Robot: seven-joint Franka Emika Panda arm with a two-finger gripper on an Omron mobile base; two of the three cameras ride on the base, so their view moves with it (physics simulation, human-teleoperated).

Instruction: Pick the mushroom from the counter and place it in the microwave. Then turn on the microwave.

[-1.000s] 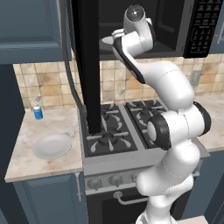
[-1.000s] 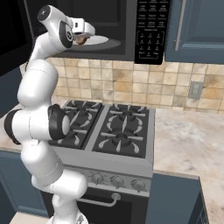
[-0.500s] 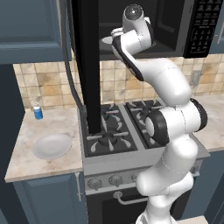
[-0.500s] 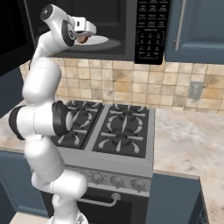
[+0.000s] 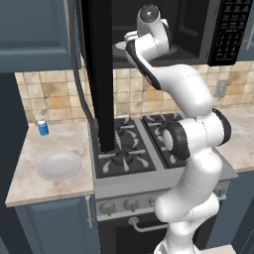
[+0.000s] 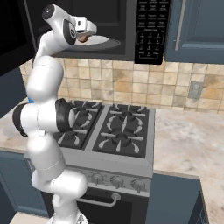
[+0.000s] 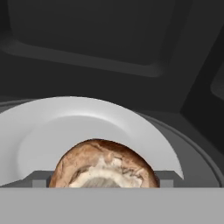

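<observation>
Arm reaches up w/ its hand inside the open microwave (image 6: 118, 26), whose door hangs swung out to the left, a tall black slab in the left base view. Gripper (image 6: 83, 38) sits at the cavity mouth, just over the left part of the white turntable plate (image 6: 105, 42). Mushroom (image 7: 103, 166) is inside the microwave: hand view has it right in front of the pincer, brown cap w/ pale tan centre, on or just over the near part of the plate (image 7: 65, 122); contact w/ the plate can't be told. In the right base view the mushroom (image 6: 83, 37) shows as a small brown lump at the fingers. Jaws stand spread wide, one on either side of the mushroom; can't tell if they touch it or pinch it. Keypad (image 6: 148, 26) is on the microwave's right end, well right of the hand. Below: black gas stove (image 5: 134, 149) w/ knobs along the front. Counter (image 5: 49, 178) to the stove's left carries a white plate (image 5: 58, 165) and, farther back near the tile wall, a small blue bottle (image 5: 43, 126) w/ white cap, both well apart from the arm. More counter (image 6: 192, 144) runs right of the stove.
</observation>
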